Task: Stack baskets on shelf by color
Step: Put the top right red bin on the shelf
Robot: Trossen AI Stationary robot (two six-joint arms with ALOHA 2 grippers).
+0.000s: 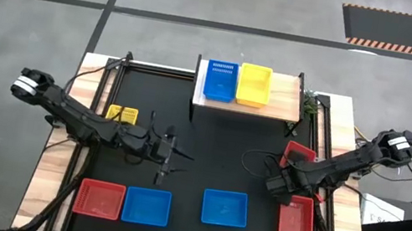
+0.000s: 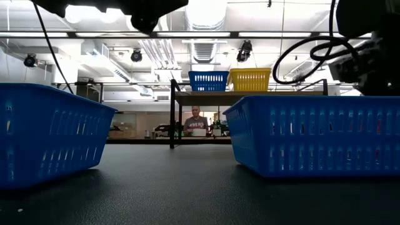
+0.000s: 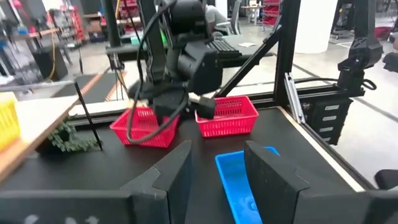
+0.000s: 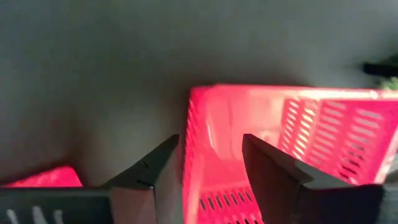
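The wooden shelf [image 1: 283, 95] at the table's far side carries a blue basket [image 1: 220, 81] and a yellow basket [image 1: 254, 84] side by side. On the black mat lie a yellow basket [image 1: 122, 114], a red one [image 1: 99, 199], two blue ones [image 1: 146, 206] [image 1: 224, 208] and a red one [image 1: 296, 219]. Another red basket [image 1: 301, 154] lies partly under my right arm. My right gripper [image 4: 211, 146] is open at that basket's end wall [image 4: 188, 134], one finger inside and one outside. My left gripper [image 1: 169, 158] is open and empty above the mat's middle. My right gripper straddles the red basket's end wall [image 4: 186, 155], one finger on the inner side and one on the outer side, coming down at a slant from the table's right. I cannot tell whether the fingers touch the wall.
A small green plant [image 1: 308, 105] stands at the shelf's right end. A black frame [image 1: 107, 73] borders the mat. A person [image 2: 197, 122] sits far behind the table. Bare mat [image 1: 217, 151] lies between the shelf and the near baskets.
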